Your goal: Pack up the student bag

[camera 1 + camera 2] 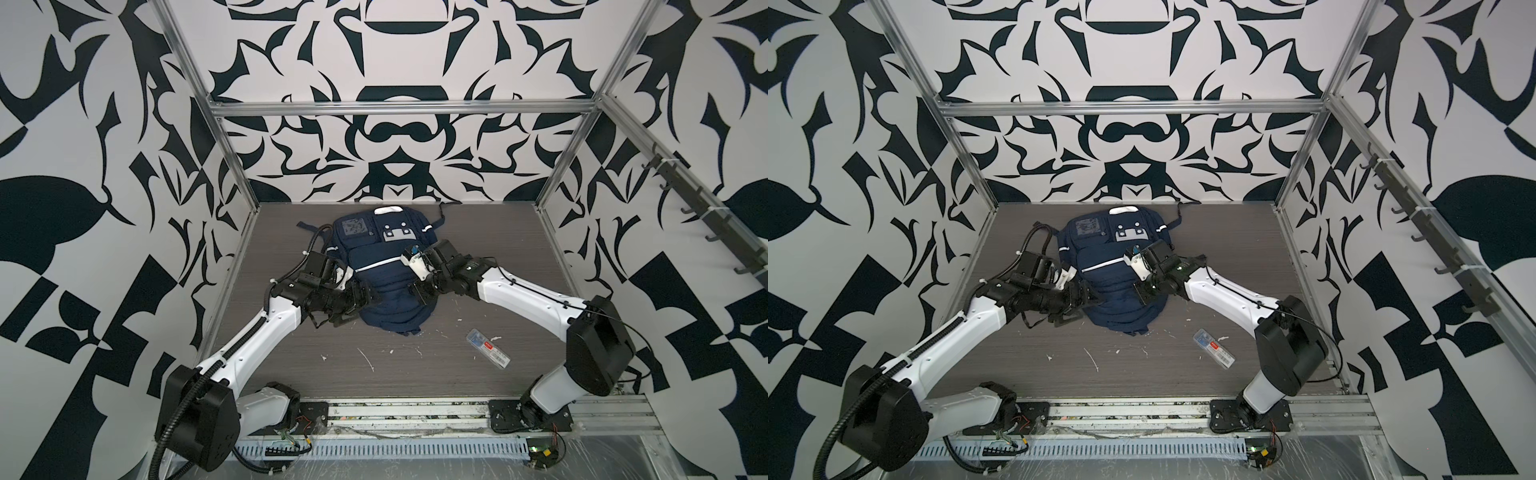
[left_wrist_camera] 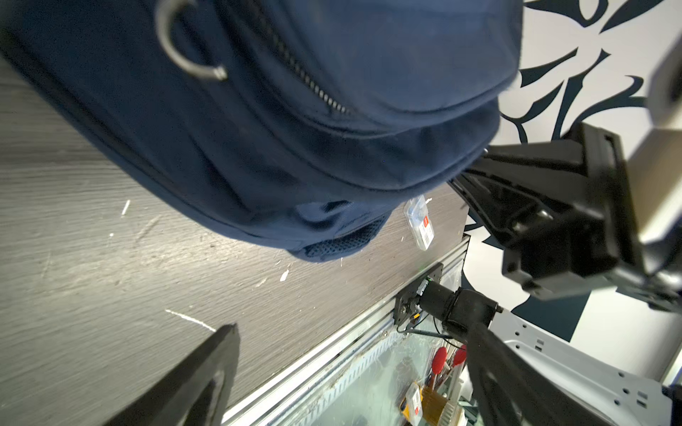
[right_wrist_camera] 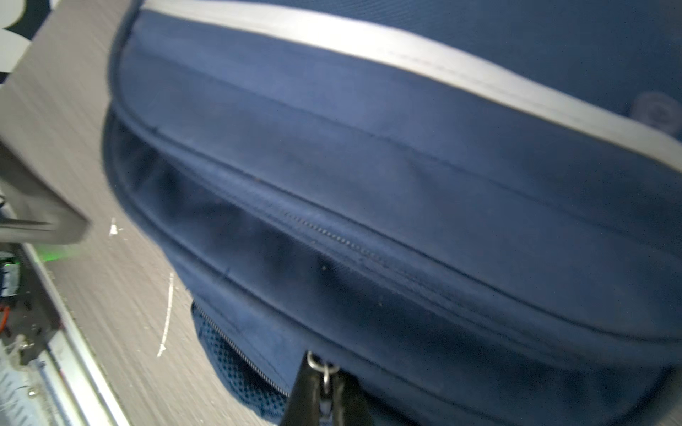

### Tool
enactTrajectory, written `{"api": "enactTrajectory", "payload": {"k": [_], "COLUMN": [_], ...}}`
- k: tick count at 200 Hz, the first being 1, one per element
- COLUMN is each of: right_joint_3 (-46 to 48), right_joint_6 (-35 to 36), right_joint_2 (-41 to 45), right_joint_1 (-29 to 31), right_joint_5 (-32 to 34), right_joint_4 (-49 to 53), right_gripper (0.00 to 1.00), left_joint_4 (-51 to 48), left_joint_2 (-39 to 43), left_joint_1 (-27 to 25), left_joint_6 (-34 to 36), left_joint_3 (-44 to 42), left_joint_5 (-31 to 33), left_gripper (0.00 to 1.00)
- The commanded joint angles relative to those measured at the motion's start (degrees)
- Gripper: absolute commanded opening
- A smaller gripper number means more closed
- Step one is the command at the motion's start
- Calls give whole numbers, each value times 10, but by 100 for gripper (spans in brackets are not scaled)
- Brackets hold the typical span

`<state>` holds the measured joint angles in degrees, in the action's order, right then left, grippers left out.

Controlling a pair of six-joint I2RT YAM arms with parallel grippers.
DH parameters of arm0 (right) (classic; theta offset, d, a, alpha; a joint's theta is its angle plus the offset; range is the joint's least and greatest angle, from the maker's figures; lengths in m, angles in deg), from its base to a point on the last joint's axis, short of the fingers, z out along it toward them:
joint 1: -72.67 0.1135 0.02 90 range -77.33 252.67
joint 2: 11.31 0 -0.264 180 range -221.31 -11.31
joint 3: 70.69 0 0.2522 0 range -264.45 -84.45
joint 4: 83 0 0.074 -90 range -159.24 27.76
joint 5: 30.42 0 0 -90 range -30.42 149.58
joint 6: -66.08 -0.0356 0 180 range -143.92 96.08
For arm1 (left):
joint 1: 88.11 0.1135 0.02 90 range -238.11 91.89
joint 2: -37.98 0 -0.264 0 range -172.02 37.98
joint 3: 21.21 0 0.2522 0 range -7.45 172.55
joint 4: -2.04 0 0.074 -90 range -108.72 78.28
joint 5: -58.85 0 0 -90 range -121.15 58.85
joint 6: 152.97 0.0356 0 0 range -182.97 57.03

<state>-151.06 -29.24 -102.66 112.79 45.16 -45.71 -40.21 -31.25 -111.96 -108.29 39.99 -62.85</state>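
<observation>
right end effector pinches a zip pull, left one stands wide open

only the right wrist view shows the grip: the right end effector (image 3: pixel 328 385) is closed tight on a small metal zip pull (image 3: pixel 324 365) at the bag's edge, a spot both top views hide under the wrist. only the left wrist view shows the left end effector (image 2: pixel 350 332) with its 2 dark fingers (image 2: pixel 206 372) spread wide and nothing between them, and a metal d-ring (image 2: pixel 184 51) on the navy cloth. the top views alone give the clear card window (image 1: pixel 353 227) and the grey buckle patch (image 1: pixel 398 235).

the student bag (image 1: pixel 386 270) lies flat on the table (image 1: pixel 291 374), toward the far middle, front panel up. its long axis runs from the back wall toward the robot. the end with the window and patch points to the wall, the rounded zipped end to the robot.

both arms reach in from the near rail, elbows out, forearms slanting inward: the left meets the bag's left flank, the right its right flank. 1 clear flat case (image 1: pixel 492 347) lies on the table apart from the bag, near the right arm.
</observation>
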Motion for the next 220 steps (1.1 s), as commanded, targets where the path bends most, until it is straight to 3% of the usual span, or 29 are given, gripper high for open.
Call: {"api": "enactTrajectory", "payload": {"k": [1, 31, 47, 70, 123, 138, 220], "right_joint_3": [-28, 11, 15, 14, 20, 16, 58], "right_joint_6": [-23, -76, -83, -89, -87, -74, -37], "right_joint_2": [9, 25, 26, 24, 26, 28, 95], "right_joint_1": [22, 41, 51, 64, 78, 78, 5], "right_joint_5": [-25, -28, -18, -15, -4, 2, 41], "right_joint_4": [-44, -121, -131, -141, -134, -114, -17], "right_gripper": [0, 0, 0, 0, 0, 0, 0], "left_joint_4": [112, 185, 231, 232, 222, 207, 162], "left_joint_2": [-20, -66, -80, -96, -113, -104, -65], "left_joint_1": [0, 0, 0, 1, 9, 24, 146], "left_joint_6": [-79, -151, -192, -194, -170, -159, -92], "left_joint_3": [7, -5, -26, -27, -1, 1, -11], "left_joint_5": [4, 29, 27, 37, 55, 61, 29], "left_gripper": [93, 93, 81, 72, 19, 0, 0]}}
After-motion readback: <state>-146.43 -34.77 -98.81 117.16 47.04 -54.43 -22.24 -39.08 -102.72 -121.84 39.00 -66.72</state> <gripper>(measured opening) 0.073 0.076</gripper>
